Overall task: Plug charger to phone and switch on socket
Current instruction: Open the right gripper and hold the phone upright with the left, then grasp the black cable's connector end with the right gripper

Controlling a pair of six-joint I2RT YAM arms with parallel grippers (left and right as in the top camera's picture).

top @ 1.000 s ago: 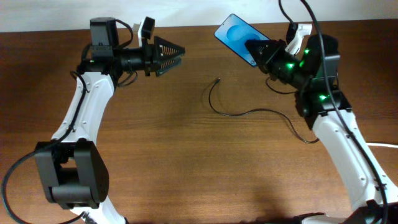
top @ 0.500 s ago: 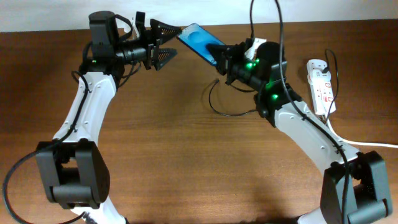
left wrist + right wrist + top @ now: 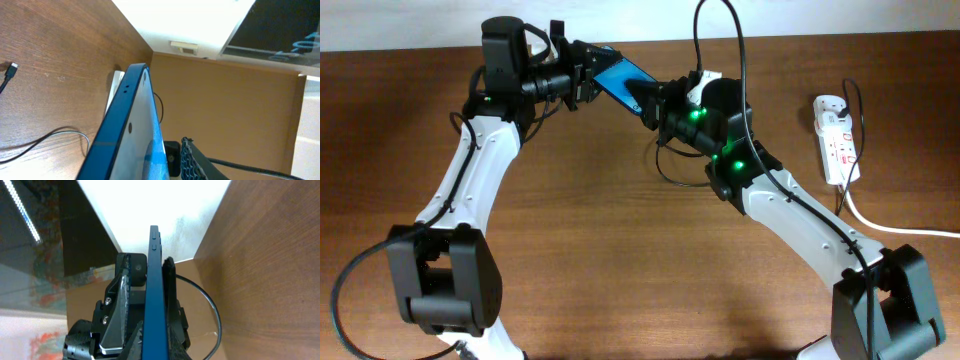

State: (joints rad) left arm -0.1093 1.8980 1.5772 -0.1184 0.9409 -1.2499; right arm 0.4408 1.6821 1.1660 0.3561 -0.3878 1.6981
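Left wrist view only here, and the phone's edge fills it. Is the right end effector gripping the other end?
Observer: Yes, overhead shows the right end effector clamped on the phone's end nearest its arm.
Operator: Where's the socket?
Observer: The socket lies at the table's right side, far from the phone.
Operator: And the charger's cable?
Observer: The charger loops on the table and passes under the right arm; neither end effector holds it.
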